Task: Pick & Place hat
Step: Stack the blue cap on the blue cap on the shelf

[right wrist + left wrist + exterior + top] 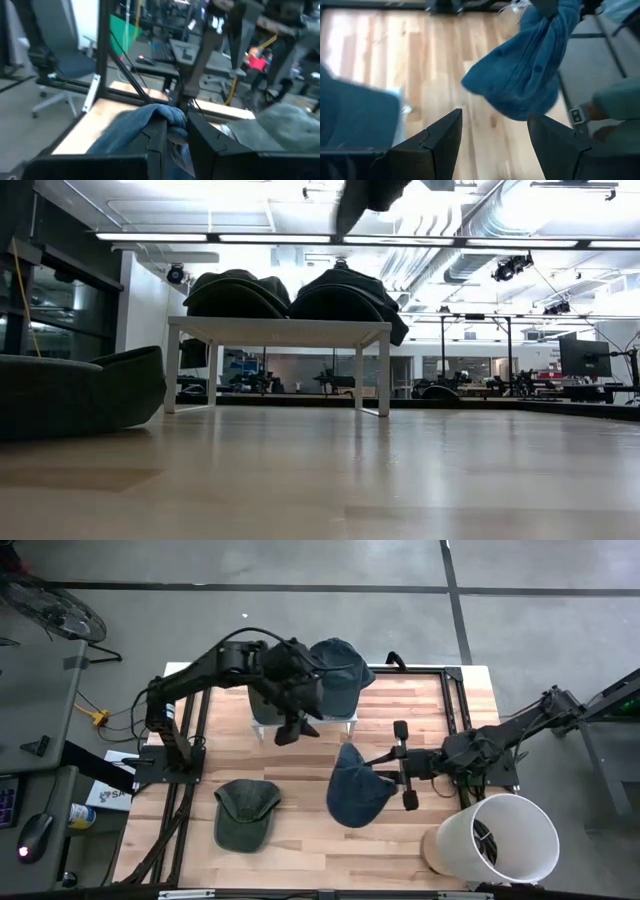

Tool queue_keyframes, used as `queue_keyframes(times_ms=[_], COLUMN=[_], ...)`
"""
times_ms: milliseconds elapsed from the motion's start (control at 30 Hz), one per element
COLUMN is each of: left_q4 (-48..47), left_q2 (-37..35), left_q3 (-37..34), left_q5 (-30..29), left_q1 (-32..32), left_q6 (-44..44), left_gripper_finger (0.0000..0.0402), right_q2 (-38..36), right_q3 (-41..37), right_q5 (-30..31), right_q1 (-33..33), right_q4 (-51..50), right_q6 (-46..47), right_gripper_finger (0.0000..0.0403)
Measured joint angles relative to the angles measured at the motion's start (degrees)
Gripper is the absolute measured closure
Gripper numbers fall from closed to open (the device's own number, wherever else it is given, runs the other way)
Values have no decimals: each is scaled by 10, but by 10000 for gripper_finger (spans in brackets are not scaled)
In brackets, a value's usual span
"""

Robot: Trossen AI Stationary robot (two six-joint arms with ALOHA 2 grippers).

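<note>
The right end effector [378,762] is clamped on the blue hat [355,790], holding it over the middle of the counter [320,840]. The left end effector [298,730] hovers with fingers apart beside the small white stand [352,720], which carries two more hats.

Wooden table [310,830], pale planks, dark frame along its edges. On it: 1 green cap [245,812] lying flat near the front left; 1 small white stand [278,332] toward the back, legs on the wood, 2 dark caps [290,295] side by side on its top.
</note>
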Motion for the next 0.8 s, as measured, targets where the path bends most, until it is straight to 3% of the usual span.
queue_keyframes(times_ms=[333,800], left_q4=[117,127], left_q2=[41,46], left_q3=[0,0], left_q5=[115,82], left_q1=[0,0], left_q6=[-3,-36], left_gripper_finger=[179,179], right_q2=[-41,-118], right_q3=[0,0], right_q5=[-41,-66], right_q1=[0,1], right_q4=[24,30], right_q6=[-68,-147], right_gripper_finger=[357,357])
